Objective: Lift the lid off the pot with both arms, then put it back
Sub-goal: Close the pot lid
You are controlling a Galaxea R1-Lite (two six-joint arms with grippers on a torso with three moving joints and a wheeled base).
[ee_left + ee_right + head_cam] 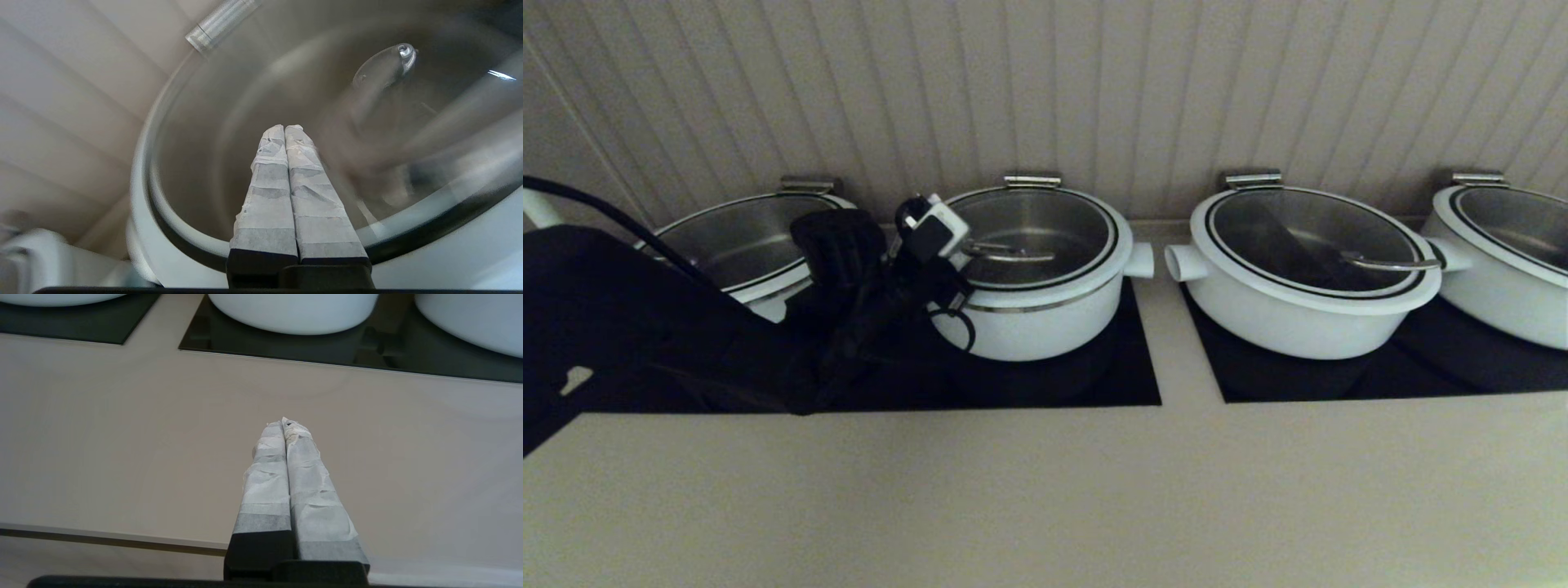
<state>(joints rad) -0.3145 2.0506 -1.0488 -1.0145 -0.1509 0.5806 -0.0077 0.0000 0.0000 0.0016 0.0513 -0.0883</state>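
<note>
Right now we see four white pots in a row against the ribbed wall, standing on black glass cooktop panels (1094,384) set into a beige counter (1045,490). Our target, the narrower, deeper white round pot (1045,322) with short tubular side stubs, is second from our left, and its round glass lid (1033,237) with white rim, thin black ring and curved steel bar handle sits closed on it. Our black left arm (849,310), with its small white box and loose cables, reaches in over the pot's left edge; our left gripper (284,132) hangs just above the glass with its taped fingers (265,192) pressed together, holding nothing, the handle's end nearby. Our right gripper (284,424) is also closed and empty, hovering over bare counter well short of the pots. A wider, shallower white pot (1298,302) stands beside the target on our right.
</note>
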